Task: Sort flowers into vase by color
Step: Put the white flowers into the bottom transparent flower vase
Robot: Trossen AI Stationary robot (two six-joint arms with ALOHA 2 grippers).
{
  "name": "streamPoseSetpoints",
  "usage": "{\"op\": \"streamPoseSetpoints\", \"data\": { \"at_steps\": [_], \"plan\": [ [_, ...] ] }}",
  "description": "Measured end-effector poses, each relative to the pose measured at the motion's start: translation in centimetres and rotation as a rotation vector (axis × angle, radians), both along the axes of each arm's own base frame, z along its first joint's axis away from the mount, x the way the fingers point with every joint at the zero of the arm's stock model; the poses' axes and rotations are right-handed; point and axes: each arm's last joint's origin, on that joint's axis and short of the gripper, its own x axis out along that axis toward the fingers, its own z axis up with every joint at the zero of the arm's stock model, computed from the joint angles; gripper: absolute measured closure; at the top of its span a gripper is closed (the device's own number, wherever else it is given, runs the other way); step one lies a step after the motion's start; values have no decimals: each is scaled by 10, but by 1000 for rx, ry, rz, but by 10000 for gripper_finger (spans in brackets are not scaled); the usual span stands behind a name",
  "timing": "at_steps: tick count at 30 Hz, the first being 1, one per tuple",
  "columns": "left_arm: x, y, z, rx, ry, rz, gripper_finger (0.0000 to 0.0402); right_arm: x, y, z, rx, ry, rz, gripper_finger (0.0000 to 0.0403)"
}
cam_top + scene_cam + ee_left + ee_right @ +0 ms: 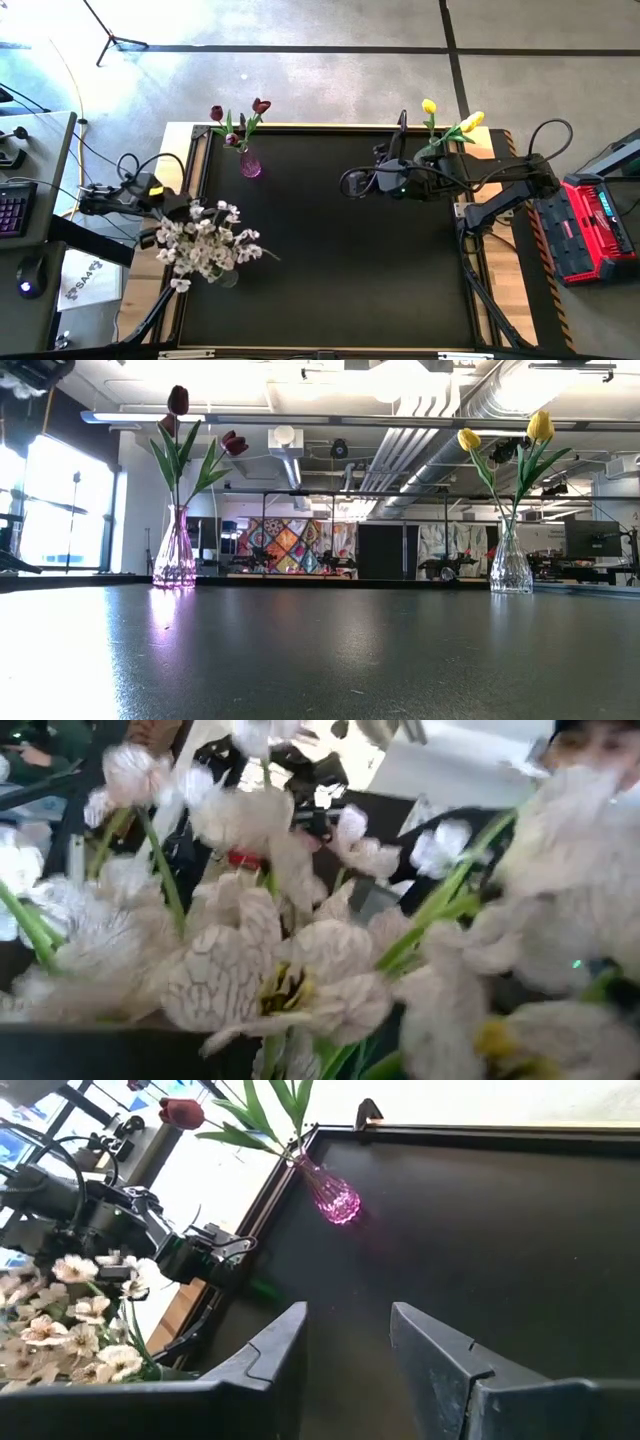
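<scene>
A: Starting at the left of the high view, what sits at the mat's edge?

B: The left gripper (172, 210) hangs over the left border of the black mat (330, 290), right against the white blossoms (205, 243). That bunch fills the lower left of the mat, spilling a little over its rim. In the left wrist view the white petals (270, 980) crowd the whole frame, so whether the fingers stand apart or together cannot be told.

A: And moving right along the top edge?

B: The pink vase (250, 163) stands near the mat's upper left corner, holding the maroon tulips (260, 105), whose heads lean out past the upper rim. In the low view this vase (174, 560) is at the left and upright.

A: Is the middle open?

B: Yes. The centre and the lower right of the mat lie bare in the high view, and the low view shows an open dark surface between the two vases.

A: And the right side?

B: The right gripper (352, 182) hovers above the upper middle of the mat, its arm reaching in from the right edge. In the right wrist view its fingers (275, 1348) stand apart with nothing between them. The yellow tulips (470, 122) sit at the upper right corner, in the clear vase (511, 565) seen at the right of the low view. A red case (598, 225) lies off the mat at the far right.
</scene>
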Motion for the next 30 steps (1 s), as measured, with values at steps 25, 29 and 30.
{"op": "streamPoseSetpoints", "data": {
  "at_steps": [25,29,30],
  "plan": [
    [-24,5,50,-116,-130,6,153,3,1,3,4,-35,23,269],
    [-23,5,50,-131,-116,26,153,3,3,4,5,-47,29,269],
    [-23,5,50,-133,-113,25,153,3,3,4,5,-46,31,269]
  ]
}}
